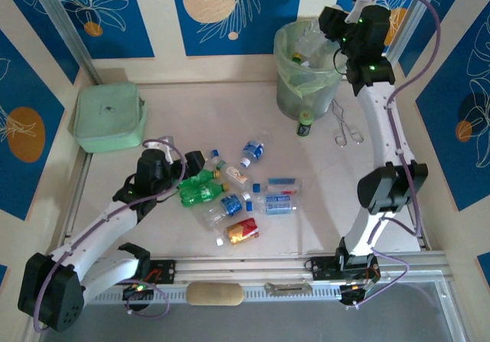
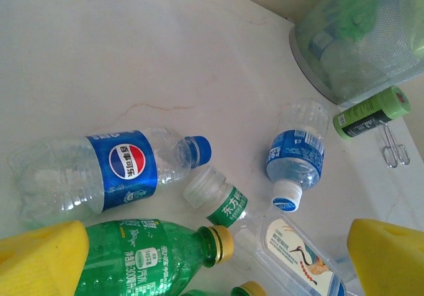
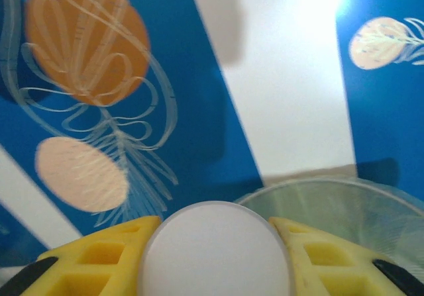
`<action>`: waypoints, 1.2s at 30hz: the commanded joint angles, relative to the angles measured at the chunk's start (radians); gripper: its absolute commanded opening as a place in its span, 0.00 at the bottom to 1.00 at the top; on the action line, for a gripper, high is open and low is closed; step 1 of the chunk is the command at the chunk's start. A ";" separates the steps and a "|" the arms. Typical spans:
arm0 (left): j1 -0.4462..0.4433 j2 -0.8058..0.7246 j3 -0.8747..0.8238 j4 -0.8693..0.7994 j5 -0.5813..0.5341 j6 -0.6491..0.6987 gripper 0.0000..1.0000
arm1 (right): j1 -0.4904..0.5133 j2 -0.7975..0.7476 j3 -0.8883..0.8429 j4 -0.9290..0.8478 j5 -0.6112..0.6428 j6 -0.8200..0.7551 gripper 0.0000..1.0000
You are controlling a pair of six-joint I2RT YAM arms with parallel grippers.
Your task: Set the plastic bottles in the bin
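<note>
Plastic bottles [image 1: 279, 203] lie loose in a cluster on the table [image 1: 199, 112], well apart from the bin [image 1: 295, 101], on its near-left side. The bin is grey with a pale green liner. A mint-green pouch [image 1: 109, 116] lies far to the bin's left. The right tool [image 1: 348, 40] hangs over the bin's rim, clamped on a pale round object [image 3: 215, 253] whose kind I cannot tell. The left tool [image 1: 191, 166] hovers over the cluster, well away from the bin, fingers wide apart above a green bottle [image 2: 146, 256]. A Pepsi bottle [image 2: 99, 177] lies beside that one. A smaller blue-labelled bottle [image 2: 296, 153] lies nearer the bin. A dark green-topped container [image 1: 305, 124] stands just before the bin's base, with metal tongs [image 1: 344, 128] just to the right.
</note>
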 commanded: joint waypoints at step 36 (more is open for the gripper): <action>0.005 -0.077 -0.015 -0.051 0.224 0.013 1.00 | 0.071 0.163 0.306 -0.371 0.066 -0.067 0.83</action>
